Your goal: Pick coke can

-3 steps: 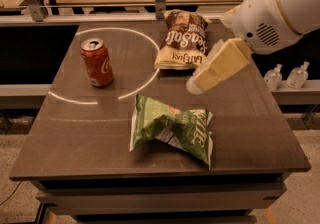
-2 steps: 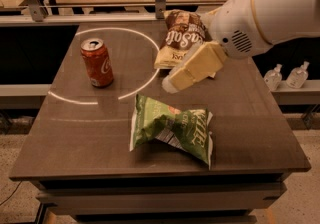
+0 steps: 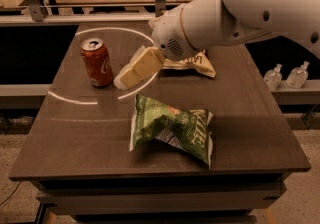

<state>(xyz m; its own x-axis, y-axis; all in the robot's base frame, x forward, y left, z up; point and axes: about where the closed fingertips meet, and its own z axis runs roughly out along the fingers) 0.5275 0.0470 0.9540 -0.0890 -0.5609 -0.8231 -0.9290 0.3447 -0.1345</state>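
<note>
A small red cylindrical aluminium coke can (image 3: 97, 63) was seen standing upright on the left rear part of a dark brown rectangular table (image 3: 250, 133). Its silver top was turned upward, and white script lettering was shown on its red side, which was lit more brightly toward the right. The can was set inside a thin white ring (image 3: 70, 100) marked on the tabletop, near the ring's middle.

A pale yellow gripper (image 3: 136, 69) was held just to the right of the can, at about the can's mid-height, and was angled down and to the left from the bulky white rounded arm (image 3: 240, 13) that filled the upper right of the view. Whether the gripper touched the can could not be made out, and whether it was open or closed could not be told — nothing was seen to be held in it.

A crumpled green foil chip bag (image 3: 172, 128) was laid flat near the middle of the table, in front of the gripper and well apart from the can. A second, pale chip bag (image 3: 197, 63) was largely hidden behind the arm at the rear. Two small clear plastic bottles (image 3: 274, 77) were stood on a ledge beyond the table's right edge
</note>
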